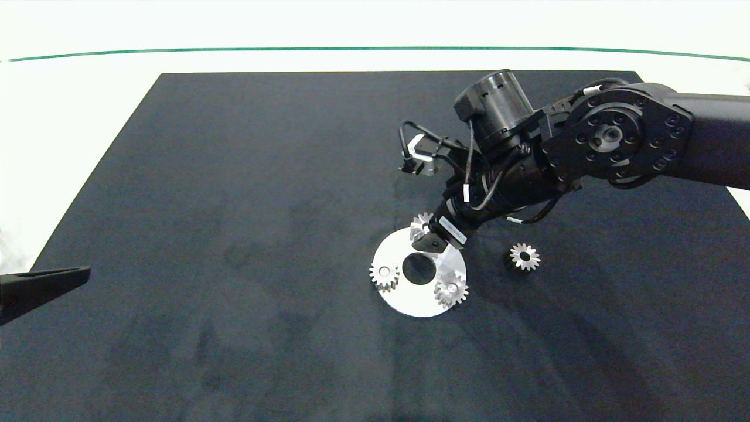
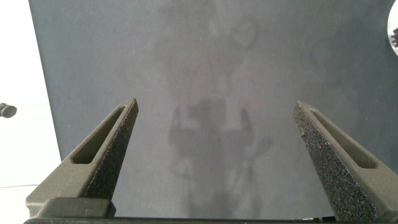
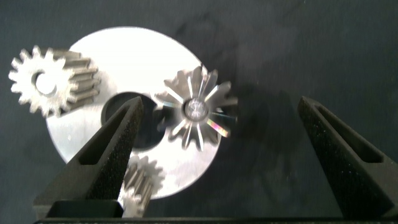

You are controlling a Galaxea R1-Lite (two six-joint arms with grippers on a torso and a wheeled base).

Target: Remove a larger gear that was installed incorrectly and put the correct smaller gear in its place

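While the right gripper (image 1: 426,237) hangs over the far edge of the round silver plate (image 1: 410,302), its fingers stand wide apart with nothing between them. Just below them, in the right wrist view, the larger gear (image 3: 198,109) sits on the plate's rim beside the centre hole (image 1: 418,269); whether it is fully seated is hard to tell. Two more gears (image 1: 384,275) (image 1: 451,289) rest on the plate, and another smaller gear (image 1: 524,257) lies on the dark mat (image 1: 234,234), apart to the right. The left gripper (image 2: 214,140) is parked at the mat's left edge, jaws wide open and empty.
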